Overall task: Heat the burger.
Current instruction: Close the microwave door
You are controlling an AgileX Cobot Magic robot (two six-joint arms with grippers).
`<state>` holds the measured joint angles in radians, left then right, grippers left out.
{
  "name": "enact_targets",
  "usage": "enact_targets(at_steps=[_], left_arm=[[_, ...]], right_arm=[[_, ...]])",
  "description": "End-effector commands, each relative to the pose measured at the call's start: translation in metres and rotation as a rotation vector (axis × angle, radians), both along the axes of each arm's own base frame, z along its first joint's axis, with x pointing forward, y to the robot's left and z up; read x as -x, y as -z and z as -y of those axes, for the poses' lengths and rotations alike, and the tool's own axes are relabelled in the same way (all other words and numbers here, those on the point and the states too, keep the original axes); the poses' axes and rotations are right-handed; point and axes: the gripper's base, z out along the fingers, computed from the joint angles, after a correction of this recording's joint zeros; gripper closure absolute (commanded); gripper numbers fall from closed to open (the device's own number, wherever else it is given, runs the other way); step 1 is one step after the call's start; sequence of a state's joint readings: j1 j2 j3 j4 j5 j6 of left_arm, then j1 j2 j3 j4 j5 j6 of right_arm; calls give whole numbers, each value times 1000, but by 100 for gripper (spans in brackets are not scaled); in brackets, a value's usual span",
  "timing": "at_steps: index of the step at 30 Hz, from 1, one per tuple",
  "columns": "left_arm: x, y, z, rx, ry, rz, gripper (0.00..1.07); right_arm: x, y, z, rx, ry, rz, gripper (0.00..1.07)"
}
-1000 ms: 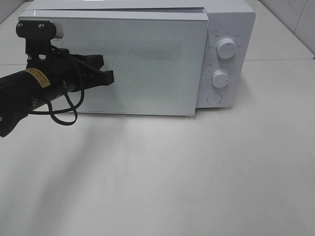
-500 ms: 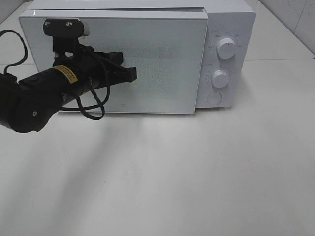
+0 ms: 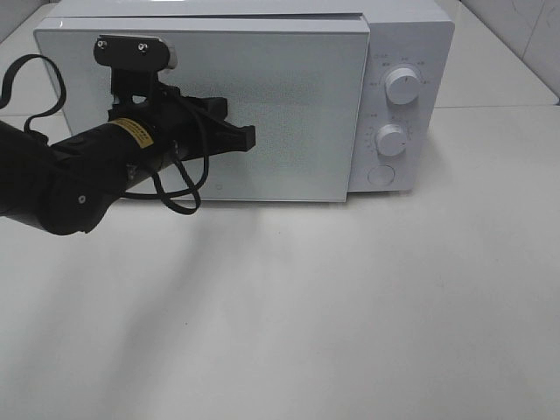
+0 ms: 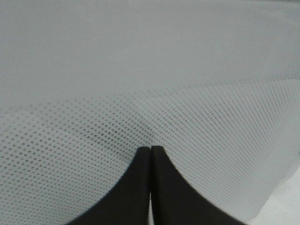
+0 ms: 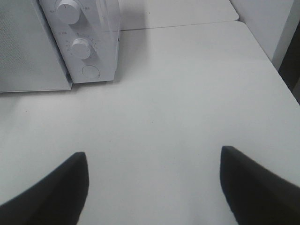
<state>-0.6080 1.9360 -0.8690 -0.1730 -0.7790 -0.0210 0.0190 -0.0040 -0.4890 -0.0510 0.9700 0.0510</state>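
The burger is not in view; the white microwave [image 3: 398, 52] has its door [image 3: 289, 105] nearly closed, a thin gap showing along its top. My left gripper [image 3: 249, 136] is shut and empty, its tips against or just in front of the door's dotted glass, left of the middle. In the left wrist view the two black fingertips [image 4: 140, 164] are pressed together right at the dotted door glass [image 4: 140, 70]. My right gripper [image 5: 152, 183] is open and empty above the bare table, right of the microwave, and out of the exterior high view.
The microwave's control panel carries two white knobs [image 3: 401, 85] [image 3: 391, 140] and a round button [image 3: 381, 175]; they also show in the right wrist view [image 5: 80, 48]. The white table [image 3: 350, 306] spreads in front. A white wall [image 5: 272, 23] stands at the table's right end.
My left arm has moved to the right along the door front, its shut gripper going from the door's left part toward its middle. The door has not visibly moved.
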Motion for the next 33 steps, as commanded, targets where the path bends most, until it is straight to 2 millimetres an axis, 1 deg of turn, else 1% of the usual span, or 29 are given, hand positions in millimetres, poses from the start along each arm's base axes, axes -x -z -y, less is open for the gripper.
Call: enact_targets(at_steps=[1,5,12,15,22,31,33], left_arm=[[-17,-11,-3,76,-90,50,107],[-21,-11,-1,76,-100,57,107],[-30,-22,2,67,-122,104,107],[-31,-23,3,68,-122,105,107],[-40,-22,10,71,-115,97,107],[-41,-25,14,72,-101,98,107],[-36,-25,21,70,-78,96,107]], right_arm=[[4,0,0,8,3,34,31],[4,0,0,8,3,34,31],[4,0,0,8,3,34,31],[4,0,0,8,3,34,31],[4,0,0,8,3,34,31],[4,0,0,8,3,34,31],[4,0,0,8,3,34,31]])
